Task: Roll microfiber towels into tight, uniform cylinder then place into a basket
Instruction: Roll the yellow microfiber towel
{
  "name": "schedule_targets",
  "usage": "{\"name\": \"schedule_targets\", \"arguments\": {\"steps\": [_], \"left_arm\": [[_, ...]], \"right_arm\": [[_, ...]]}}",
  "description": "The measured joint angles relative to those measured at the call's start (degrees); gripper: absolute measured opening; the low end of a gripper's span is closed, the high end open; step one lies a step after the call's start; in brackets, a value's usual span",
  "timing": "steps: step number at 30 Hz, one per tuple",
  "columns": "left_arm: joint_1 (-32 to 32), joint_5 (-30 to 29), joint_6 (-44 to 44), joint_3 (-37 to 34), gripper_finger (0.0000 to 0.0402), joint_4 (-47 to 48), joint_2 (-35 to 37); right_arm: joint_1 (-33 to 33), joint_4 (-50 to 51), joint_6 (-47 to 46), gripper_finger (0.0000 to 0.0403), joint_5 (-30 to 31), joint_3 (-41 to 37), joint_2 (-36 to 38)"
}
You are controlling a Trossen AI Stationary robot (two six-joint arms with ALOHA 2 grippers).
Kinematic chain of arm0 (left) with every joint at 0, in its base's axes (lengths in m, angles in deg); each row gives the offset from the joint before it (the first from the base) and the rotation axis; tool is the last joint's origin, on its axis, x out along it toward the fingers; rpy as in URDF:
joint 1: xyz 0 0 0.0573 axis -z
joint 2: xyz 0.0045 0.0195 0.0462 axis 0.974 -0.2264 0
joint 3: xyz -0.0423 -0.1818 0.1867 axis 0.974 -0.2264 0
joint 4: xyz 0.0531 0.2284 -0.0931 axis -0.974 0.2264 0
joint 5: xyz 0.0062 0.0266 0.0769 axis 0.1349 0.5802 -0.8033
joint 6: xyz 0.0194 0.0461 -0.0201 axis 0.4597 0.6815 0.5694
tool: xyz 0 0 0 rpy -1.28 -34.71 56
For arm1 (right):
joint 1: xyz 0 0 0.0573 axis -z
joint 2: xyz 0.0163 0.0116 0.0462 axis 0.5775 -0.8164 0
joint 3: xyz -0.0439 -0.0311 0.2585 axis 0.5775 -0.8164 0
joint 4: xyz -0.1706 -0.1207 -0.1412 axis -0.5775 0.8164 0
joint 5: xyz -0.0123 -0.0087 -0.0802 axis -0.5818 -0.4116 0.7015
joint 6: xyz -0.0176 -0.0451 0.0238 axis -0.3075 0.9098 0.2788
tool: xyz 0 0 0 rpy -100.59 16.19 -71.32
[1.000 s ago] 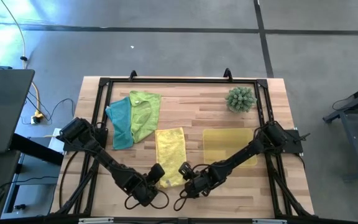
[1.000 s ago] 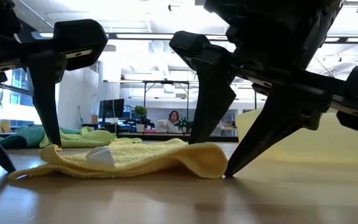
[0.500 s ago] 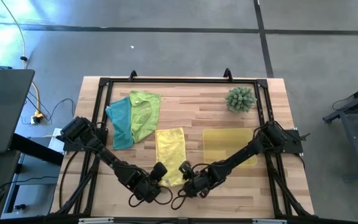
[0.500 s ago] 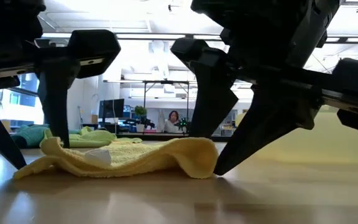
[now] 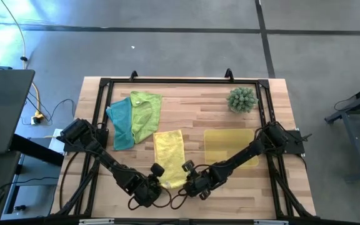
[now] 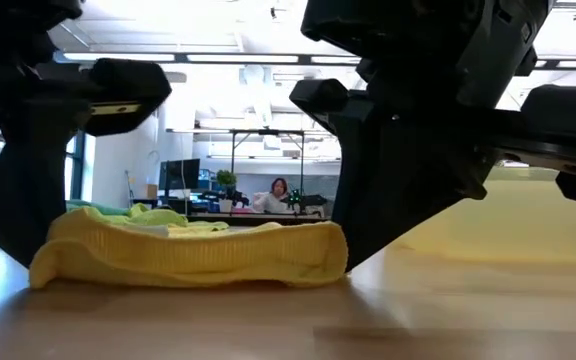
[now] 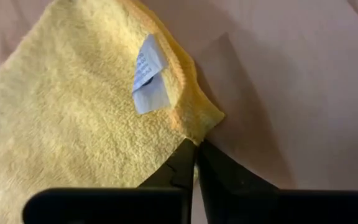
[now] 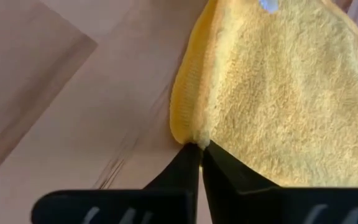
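both claws, left claw (image 7: 196,149) and right claw (image 8: 200,149), pinch the yellow towel's (image 5: 169,156) near corners.

Left arm: stretched low toward the table's front edge, left gripper (image 5: 157,182) pinched closed. Right arm: likewise low, right gripper (image 5: 186,181) pinched closed, near the left one, fingertips pointing down and to the left.

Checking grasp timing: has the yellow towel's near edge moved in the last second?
Yes. The yellow towel's near edge has bunched between the two grippers.
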Motion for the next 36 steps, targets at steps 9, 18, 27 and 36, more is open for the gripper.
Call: {"name": "schedule_targets", "arguments": {"steps": [9,18,27,36], "left_arm": [[1.72,-2.05,-10.19,0.0,0.0004,0.26,0.0],[1.7,-0.5,-19.93,0.0,0.0005,0.48,0.81],[1.58,-0.25,-27.84,0.07,0.0005,3.41,4.64],[1.22,1.48,-48.24,0.06,0.0005,5.68,4.72]], "right_arm": [[3.25,-1.37,-3.9,0.0001,-8.34,0.0,0.09],[6.43,-3.14,-9.59,0.0,-17.17,0.0,0.09],[6.88,-3.88,-14.37,0.0,-23.67,0.0,1.22],[9.21,-5.32,-26.17,0.0,-23.93,0.0,2.91]]}}
